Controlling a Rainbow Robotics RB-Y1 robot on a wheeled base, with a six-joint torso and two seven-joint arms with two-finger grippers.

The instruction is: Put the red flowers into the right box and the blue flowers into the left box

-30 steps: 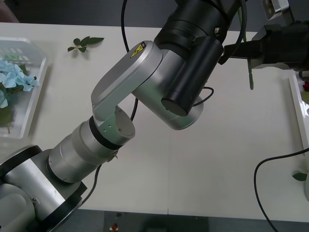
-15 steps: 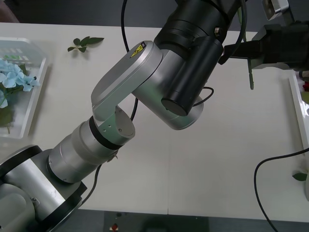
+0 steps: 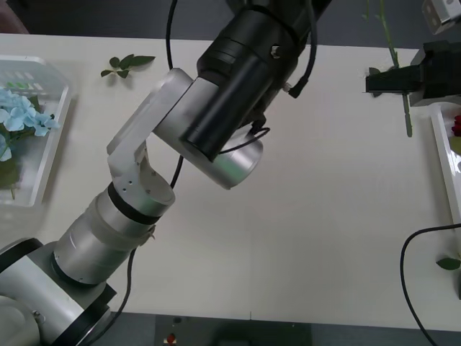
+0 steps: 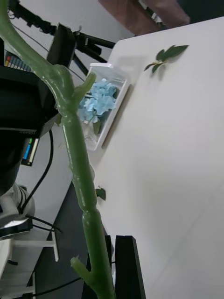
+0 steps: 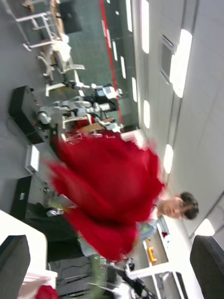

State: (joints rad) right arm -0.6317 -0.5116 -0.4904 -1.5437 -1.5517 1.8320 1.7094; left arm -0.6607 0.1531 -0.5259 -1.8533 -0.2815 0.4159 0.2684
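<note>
Three cameras: one overhead, one on each wrist.
The front view looks forward and down at the table (image 3: 302, 238). The right wrist view sits close against a green stem (image 4: 77, 168) and faces across the table toward the left box (image 4: 112, 100); both share it. The left wrist view faces the room, tight on a red rose (image 5: 109, 187).

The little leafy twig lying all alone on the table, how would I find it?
Start at the left box, the see-through bin holding the blue flowers. Look just past its far corner along the table's back edge: the leaf sprig lies flat there on bare tabletop. It is only dark green leaves, no bloom, and nothing touches it.
</note>
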